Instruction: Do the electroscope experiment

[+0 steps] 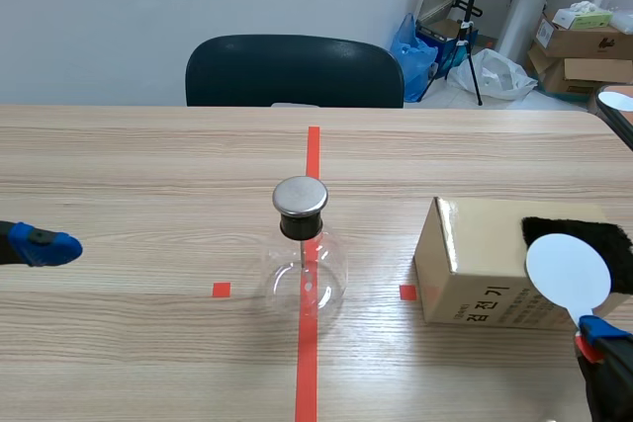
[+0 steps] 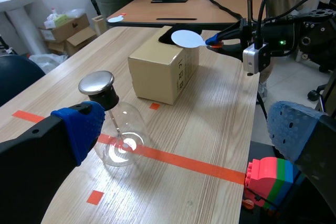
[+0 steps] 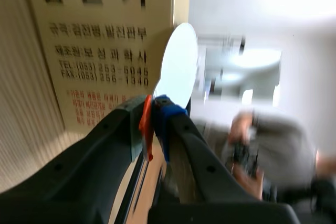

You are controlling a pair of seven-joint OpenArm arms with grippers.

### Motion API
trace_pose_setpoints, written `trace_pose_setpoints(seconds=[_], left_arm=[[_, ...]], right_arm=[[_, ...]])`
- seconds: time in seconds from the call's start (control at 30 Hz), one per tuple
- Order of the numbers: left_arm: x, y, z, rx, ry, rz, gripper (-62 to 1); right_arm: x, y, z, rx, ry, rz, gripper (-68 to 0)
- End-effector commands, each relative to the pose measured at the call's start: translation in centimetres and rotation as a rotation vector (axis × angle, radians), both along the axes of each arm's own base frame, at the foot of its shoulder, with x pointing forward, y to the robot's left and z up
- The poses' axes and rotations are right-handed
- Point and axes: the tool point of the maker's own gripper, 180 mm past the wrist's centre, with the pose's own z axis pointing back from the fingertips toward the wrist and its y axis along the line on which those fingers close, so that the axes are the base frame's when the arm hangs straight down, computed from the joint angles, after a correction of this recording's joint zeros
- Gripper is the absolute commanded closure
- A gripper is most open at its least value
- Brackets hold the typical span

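We count one glass electroscope, one white disc, one cardboard box and one black cloth lying on top of the box. A dark chair stands beyond the table. The electroscope stands on the middle tape line. Our right gripper is clamped on the white disc's stem, holding it up by the box's top near the cloth, well apart from the electroscope. Our left gripper, fingers apart, sits well off to its other side.

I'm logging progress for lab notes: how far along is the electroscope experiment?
Done: the right gripper is shut on the handle of the white disc. In hand: the disc is held over the black cloth on the cardboard box, probably for rubbing. Left: the disc is well apart from the metal cap of the flask, so bringing it there is not yet done. The left gripper is open, holding nothing.
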Motion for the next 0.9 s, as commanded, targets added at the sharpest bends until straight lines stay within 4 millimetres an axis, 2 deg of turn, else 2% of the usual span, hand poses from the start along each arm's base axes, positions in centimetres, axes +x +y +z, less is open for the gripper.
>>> trace_pose_setpoints(seconds=[0.0, 0.03, 0.07, 0.1, 0.13, 0.17, 0.23, 0.27, 0.4, 0.43, 0.5, 0.53, 0.57, 0.67, 0.7, 0.8, 0.83, 0.87], left_arm=[[0.2, 0.0, 0.7, -0.030, -0.012, 0.005, -62.3], [0.2, 0.0, 0.7, -0.030, -0.012, 0.005, -62.3], [0.2, 0.0, 0.7, -0.030, -0.012, 0.005, -62.3], [0.2, 0.0, 0.7, -0.030, -0.012, 0.005, -62.3], [0.2, 0.0, 0.7, -0.030, -0.012, 0.005, -62.3], [0.2, 0.0, 0.7, -0.030, -0.012, 0.005, -62.3], [0.2, 0.0, 0.7, -0.030, -0.012, 0.005, -62.3], [0.2, 0.0, 0.7, -0.030, -0.012, 0.005, -62.3], [0.2, 0.0, 0.7, -0.030, -0.012, 0.005, -62.3], [0.2, 0.0, 0.7, -0.030, -0.012, 0.005, -62.3], [0.2, 0.0, 0.7, -0.030, -0.012, 0.005, -62.3], [0.2, 0.0, 0.7, -0.030, -0.012, 0.005, -62.3], [0.2, 0.0, 0.7, -0.030, -0.012, 0.005, -62.3], [0.2, 0.0, 0.7, -0.030, -0.012, 0.005, -62.3], [0.2, 0.0, 0.7, -0.030, -0.012, 0.005, -62.3], [0.2, 0.0, 0.7, -0.030, -0.012, 0.005, -62.3], [0.2, 0.0, 0.7, -0.030, -0.012, 0.005, -62.3], [0.2, 0.0, 0.7, -0.030, -0.012, 0.005, -62.3]], right_arm=[[0.0, -2.6, 0.8, -0.022, -0.022, -0.122, -1.0], [0.0, -2.4, 0.2, -0.012, 0.010, -0.113, -1.0], [0.1, -1.2, -0.2, 0.001, 0.034, -0.047, -1.1], [0.2, 0.2, -0.1, 0.011, 0.032, 0.026, -1.0], [0.4, 0.6, 0.1, 0.016, 0.017, 0.040, -1.0], [0.6, -0.3, 0.5, 0.012, -0.003, -0.017, -1.0], [0.3, -3.5, 0.5, -0.007, 0.002, -0.196, -1.0], [0.1, -3.9, 0.1, -0.006, 0.024, -0.218, -1.0], [0.5, 0.7, 0.0, 0.016, 0.035, 0.039, -1.0], [0.6, 0.1, 0.1, 0.016, 0.028, 0.008, -1.0], [0.4, -2.8, 0.0, 0.000, 0.032, -0.153, -1.0], [0.2, -3.5, -0.2, -0.009, 0.042, -0.194, -1.0], [0.3, -2.9, -0.4, -0.012, 0.051, -0.159, -1.0], [0.3, 1.3, -0.3, 0.017, 0.048, 0.076, -1.0], [0.3, 1.4, -0.1, 0.015, 0.040, 0.079, -1.0], [0.0, -2.9, -0.3, -0.016, 0.045, -0.155, -1.0], [0.0, -3.4, -0.4, -0.021, 0.052, -0.185, -1.0], [0.0, -2.8, -0.5, -0.021, 0.059, -0.149, -1.0]])
